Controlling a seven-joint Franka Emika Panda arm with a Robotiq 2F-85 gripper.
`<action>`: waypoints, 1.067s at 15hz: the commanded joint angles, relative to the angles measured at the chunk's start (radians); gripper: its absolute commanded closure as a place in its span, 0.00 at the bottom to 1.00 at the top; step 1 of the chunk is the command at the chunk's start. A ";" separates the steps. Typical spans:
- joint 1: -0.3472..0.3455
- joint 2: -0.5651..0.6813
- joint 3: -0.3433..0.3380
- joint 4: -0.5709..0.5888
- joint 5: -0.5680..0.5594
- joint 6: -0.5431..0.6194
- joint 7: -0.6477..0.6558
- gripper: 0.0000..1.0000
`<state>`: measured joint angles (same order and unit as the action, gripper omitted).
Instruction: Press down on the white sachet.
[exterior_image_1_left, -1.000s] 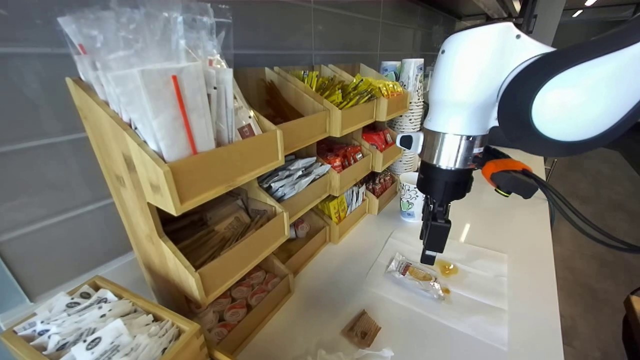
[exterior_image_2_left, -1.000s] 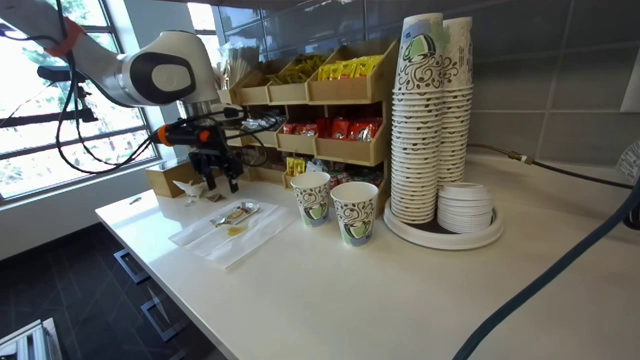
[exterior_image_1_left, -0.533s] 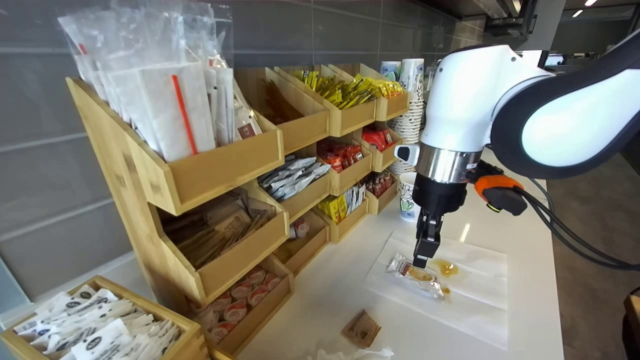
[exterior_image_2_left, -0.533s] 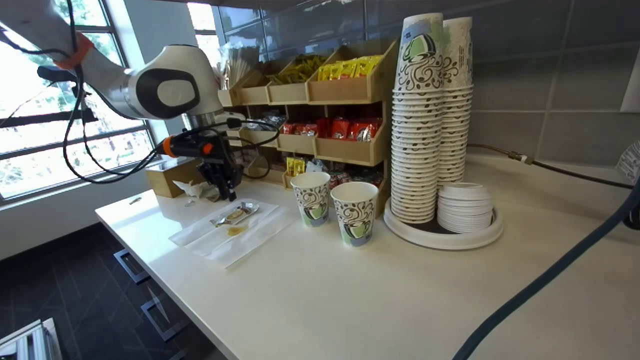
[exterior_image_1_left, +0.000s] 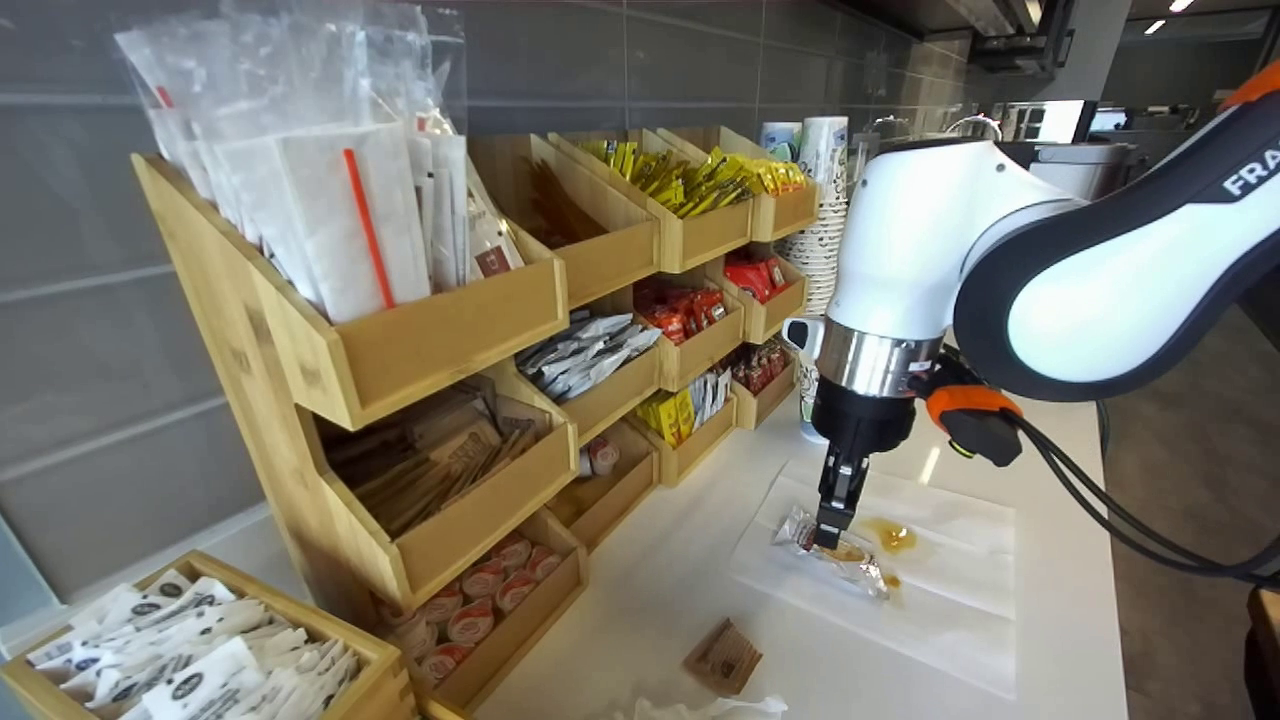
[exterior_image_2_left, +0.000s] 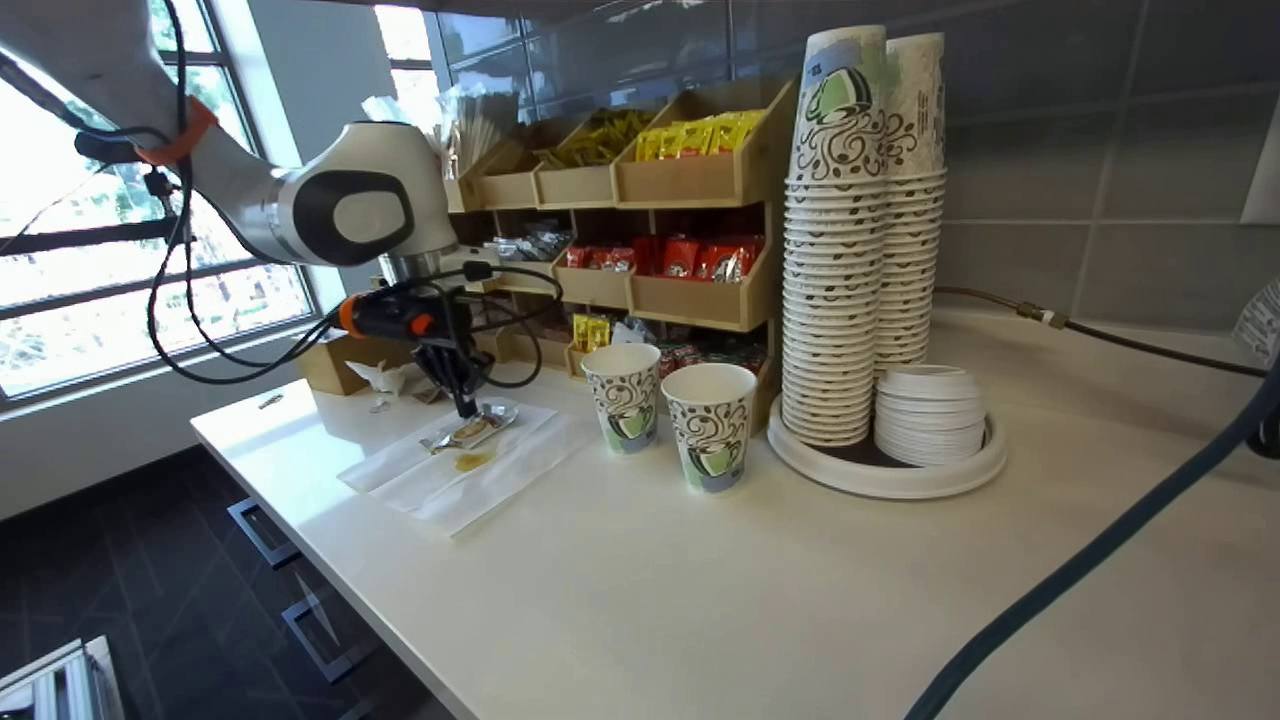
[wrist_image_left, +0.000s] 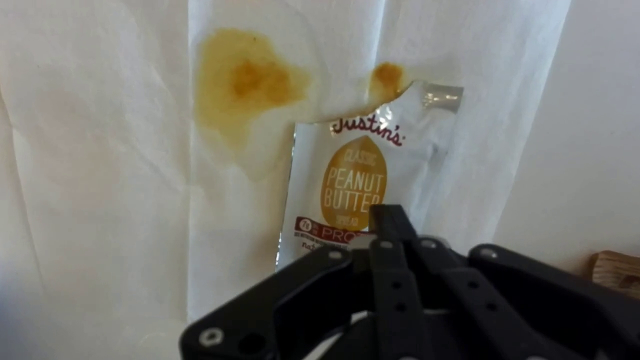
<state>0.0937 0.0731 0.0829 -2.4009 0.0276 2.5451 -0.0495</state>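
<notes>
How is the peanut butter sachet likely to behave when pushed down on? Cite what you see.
The white sachet is probably floppy and apt to crumple, as it looks thin and creased. Pressing may make it leak, since one end looks torn beside an amber stain. It could slide on the paper, given its glossy surface.

I seem to be in a self-serve kitchenette: paper cups (exterior_image_2_left: 835, 300) stand in tall stacks just beside a pile of white lids (exterior_image_2_left: 930, 415). Near them I see a tiered wooden rack (exterior_image_1_left: 460, 335) of small packets (exterior_image_2_left: 700, 137) before a tiled wall (exterior_image_2_left: 1030, 160), and pull handles (exterior_image_2_left: 252, 540) below the white countertop (exterior_image_2_left: 680, 600).
</notes>
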 joint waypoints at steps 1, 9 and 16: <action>-0.001 0.040 0.000 0.023 -0.012 0.047 0.044 1.00; 0.000 0.079 -0.009 0.038 -0.030 0.064 0.085 1.00; 0.003 0.103 -0.016 0.049 -0.061 0.046 0.131 1.00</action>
<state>0.0934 0.1278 0.0762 -2.3755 0.0028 2.6033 0.0388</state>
